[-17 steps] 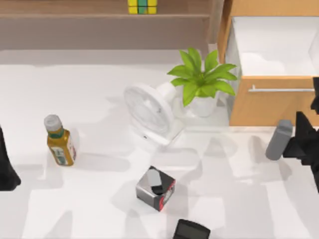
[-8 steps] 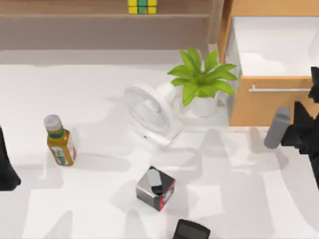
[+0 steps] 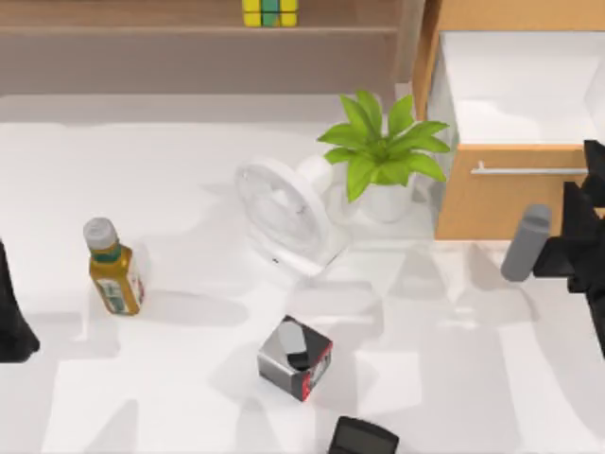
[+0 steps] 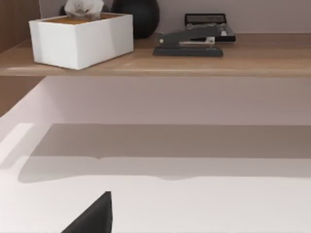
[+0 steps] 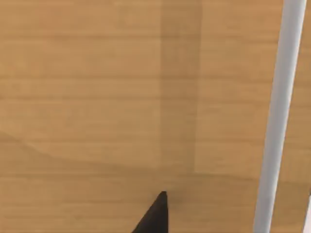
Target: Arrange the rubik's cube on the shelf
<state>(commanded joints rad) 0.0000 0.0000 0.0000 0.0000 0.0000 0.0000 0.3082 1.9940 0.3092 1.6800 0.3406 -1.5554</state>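
Observation:
The rubik's cube [image 3: 269, 11], yellow and green squares with dark lines, rests on the shelf [image 3: 142, 30], a long light-brown ledge along the back of the table, near the top edge of the top view. My left gripper [image 3: 11, 326] is parked at the table's left edge, far from the cube. My right gripper [image 3: 577, 248] is at the right edge, close in front of the orange-tan drawer cabinet [image 3: 501, 199]. The right wrist view looks straight at the cabinet's wooden front [image 5: 121, 97] and its metal bar handle [image 5: 277, 116].
A white fan [image 3: 284, 219] and a potted plant [image 3: 383, 151] stand mid-table. A yellow bottle [image 3: 113, 267] is at the left, a grey, black and red box [image 3: 295, 357] in front, a dark object [image 3: 362, 438] at the front edge. A grey cylinder [image 3: 526, 243] adjoins my right arm. A tissue box [image 4: 80, 39] and stapler [image 4: 189, 42] sit on the shelf.
My right arm and the grey cylinder beside it have shifted a little toward the cabinet. The cube, the left arm and the table objects have not moved.

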